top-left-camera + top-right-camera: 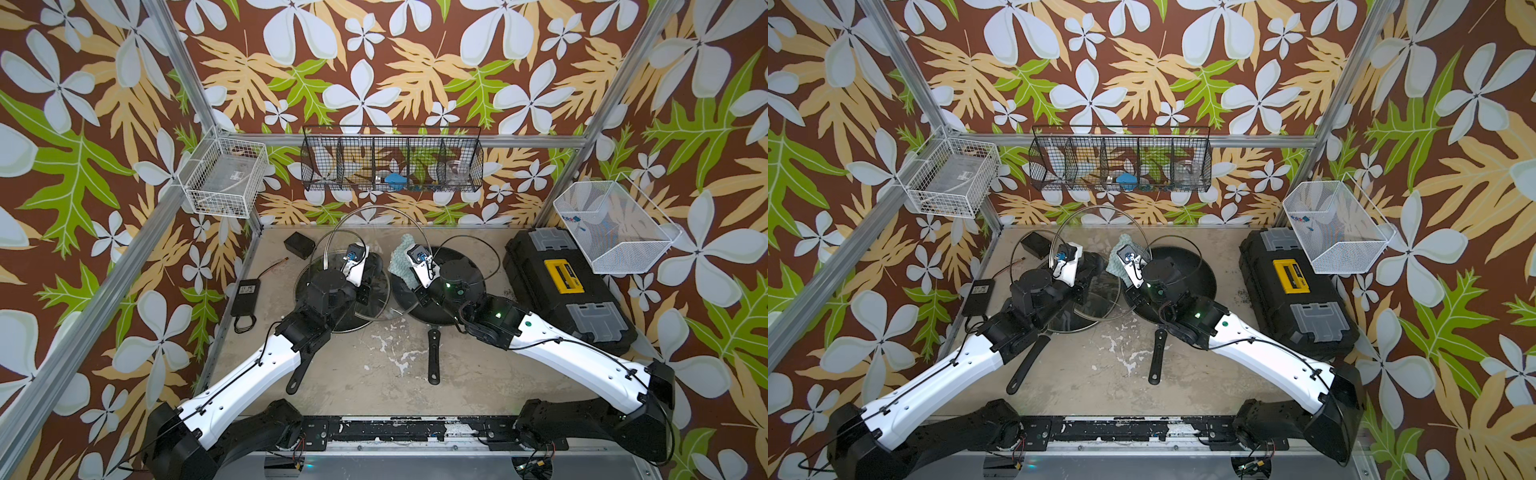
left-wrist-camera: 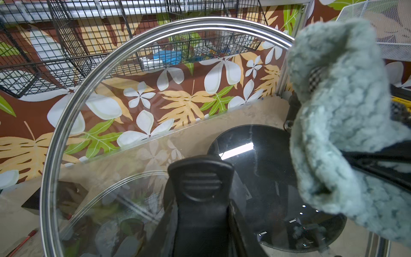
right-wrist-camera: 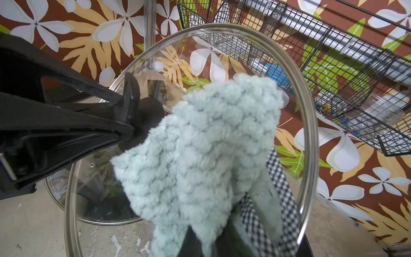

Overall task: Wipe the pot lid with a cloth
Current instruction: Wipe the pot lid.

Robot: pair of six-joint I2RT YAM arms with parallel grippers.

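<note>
The pot lid (image 1: 374, 206), clear glass with a metal rim, stands upright above the table; both top views show it (image 1: 1096, 206). My left gripper (image 2: 201, 213) is shut on the lid's black knob (image 2: 200, 180). The lid's rim (image 2: 66, 124) curves across the left wrist view. My right gripper (image 3: 213, 240) is shut on the cloth (image 3: 200, 144), a pale teal nubby rag with a checked backing. The cloth (image 1: 401, 257) is held up at the glass on the knob side, just right of the knob (image 3: 133, 104). Whether it touches the glass I cannot tell. The right fingers are hidden in its folds.
Two black frying pans sit under the arms, the left one (image 1: 296, 376) bearing a second glass lid (image 1: 374, 307), the right one (image 1: 473, 259) bare. A black toolbox (image 1: 565, 282) fills the right side. A power adapter (image 1: 246, 291) and small black box (image 1: 299, 245) lie left. Wire baskets (image 1: 392, 166) hang behind.
</note>
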